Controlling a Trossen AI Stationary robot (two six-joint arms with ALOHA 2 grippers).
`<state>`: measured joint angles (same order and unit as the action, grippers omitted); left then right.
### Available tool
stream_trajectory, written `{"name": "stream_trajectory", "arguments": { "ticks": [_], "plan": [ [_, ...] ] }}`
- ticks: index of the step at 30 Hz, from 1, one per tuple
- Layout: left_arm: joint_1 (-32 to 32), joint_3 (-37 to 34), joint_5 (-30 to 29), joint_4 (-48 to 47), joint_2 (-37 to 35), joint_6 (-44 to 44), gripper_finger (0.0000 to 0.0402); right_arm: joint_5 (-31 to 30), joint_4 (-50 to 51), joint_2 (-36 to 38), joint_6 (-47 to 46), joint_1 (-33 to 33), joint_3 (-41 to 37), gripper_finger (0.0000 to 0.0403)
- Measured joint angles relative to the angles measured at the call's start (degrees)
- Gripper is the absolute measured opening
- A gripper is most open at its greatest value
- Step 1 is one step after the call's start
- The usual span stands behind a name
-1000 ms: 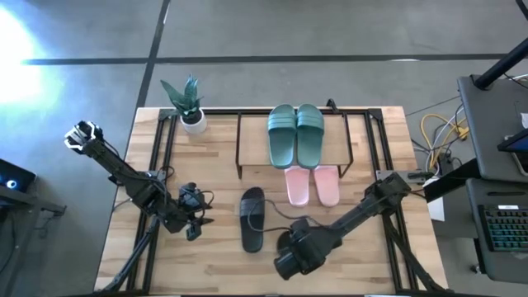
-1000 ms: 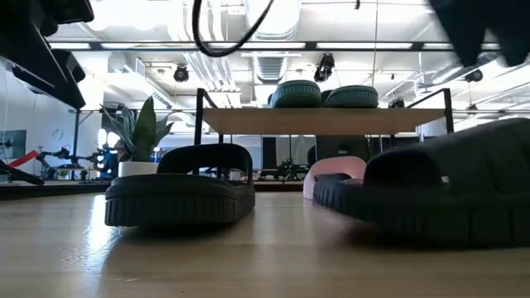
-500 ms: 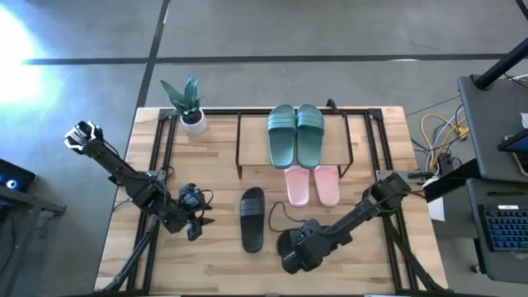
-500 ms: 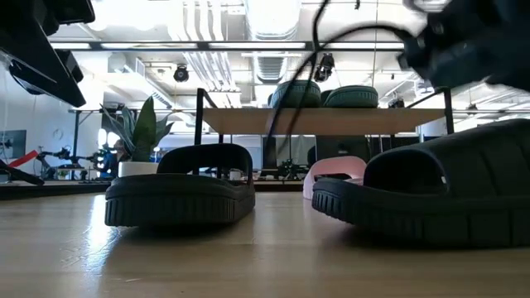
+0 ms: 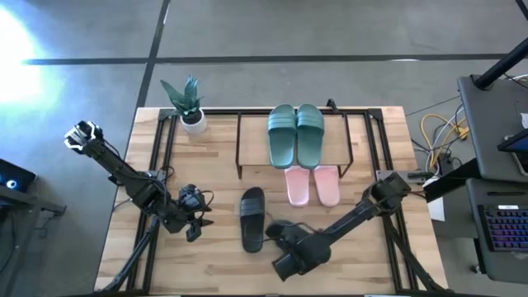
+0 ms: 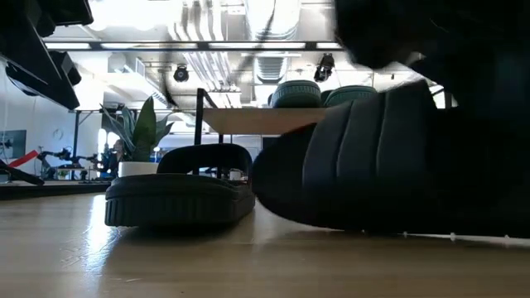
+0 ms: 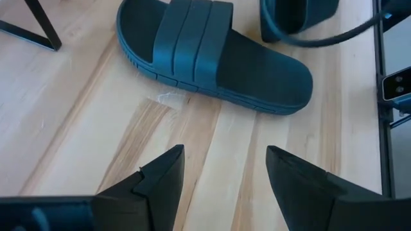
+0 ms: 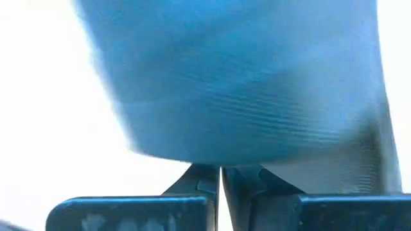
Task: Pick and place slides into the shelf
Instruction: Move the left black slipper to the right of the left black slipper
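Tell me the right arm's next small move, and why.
Probably a short lift straight up. The right gripper looks shut on a black slide, which sits tilted low over the table beside the other black slide. Clearing the wood first avoids dragging it toward the shelf.

we see a black slide [image 7: 212,54] lying flat on the wooden tabletop [image 7: 77,128], across the upper middle of the frame — strap toward the upper left. at the bottom, the left gripper [image 7: 221,170] stands open over bare wood — holding nothing.
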<state>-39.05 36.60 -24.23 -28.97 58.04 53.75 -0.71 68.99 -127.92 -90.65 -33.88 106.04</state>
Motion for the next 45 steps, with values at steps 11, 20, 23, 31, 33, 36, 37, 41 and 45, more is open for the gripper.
{"name": "stream_trajectory", "arguments": {
  "ticks": [11, 20, 23, 31, 33, 36, 37, 41, 45],
  "plan": [
    [0.0, 0.0, 0.0, 0.0, 0.0, -0.1, 0.0205, -8.3, 18.4, 0.2, -5.8, 0.7, 11.4, 0.0009],
    [-0.1, 0.1, 0.4, 0.2, -0.1, -0.1, 0.0205, 5.6, 13.4, 4.1, -20.7, 0.9, -5.7, 0.0009],
    [-0.1, 0.0, 2.0, 0.1, -0.1, 0.0, 0.0205, 3.0, 8.2, 6.7, -31.7, 0.5, -10.1, 0.0009],
    [-0.1, 0.0, 3.0, 0.2, 0.0, 0.4, 0.0205, 0.7, 8.4, 8.9, -43.3, 1.4, -18.6, 0.0009],
    [-0.1, 0.0, 3.0, 0.0, 0.0, 0.4, 0.0205, 1.1, 8.2, 8.9, -43.8, 1.9, -20.5, 0.0009],
    [-0.1, 0.0, 3.2, 0.0, 0.0, 1.3, 0.0205, 1.6, 6.9, 8.9, -43.8, 2.3, -21.9, 0.0009],
    [-0.1, 0.0, 3.2, 0.0, 0.0, 1.4, 0.0205, 1.6, 6.7, 9.0, -43.2, 2.4, -22.0, 0.0009],
    [-0.1, -0.1, 3.2, 0.0, 0.0, 1.4, 0.0205, 3.0, 0.6, 9.0, -39.7, 2.5, -22.5, 0.0009],
    [-0.1, -0.1, 3.2, 0.0, 0.0, 1.4, 0.0205, 3.2, -12.6, 9.4, -37.2, 2.3, -21.9, 0.0009]
  ]
}}
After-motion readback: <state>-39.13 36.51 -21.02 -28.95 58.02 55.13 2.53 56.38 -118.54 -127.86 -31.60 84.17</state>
